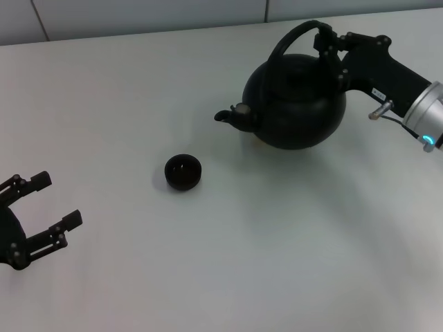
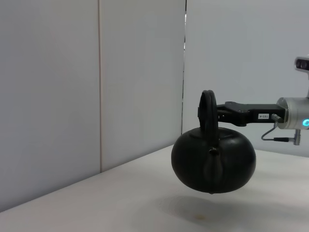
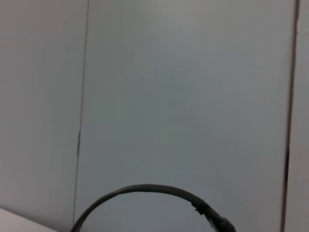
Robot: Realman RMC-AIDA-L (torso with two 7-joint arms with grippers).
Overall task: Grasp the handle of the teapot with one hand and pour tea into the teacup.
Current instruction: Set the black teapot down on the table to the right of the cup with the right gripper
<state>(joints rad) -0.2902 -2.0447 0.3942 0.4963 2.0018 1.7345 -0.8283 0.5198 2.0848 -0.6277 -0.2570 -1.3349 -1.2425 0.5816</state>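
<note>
The right pincer point(image 1: 324, 36) is clamped on the black arched handle point(image 1: 291, 38), holding the round matte-black teapot point(image 2: 213, 162) above the white worktop point(image 1: 277, 263). Setting the teapot down on the worktop remains. The left pincer point(image 1: 48, 204) rests apart, idle.

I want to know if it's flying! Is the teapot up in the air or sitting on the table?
Up in the air. The teapot hangs above the table with a gap and shadow underneath, held by the right end effector.

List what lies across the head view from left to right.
Left pincer, open and parked above the table → teacup → teapot, spout toward the teacup → right pincer, shut on the handle at its top.
</note>
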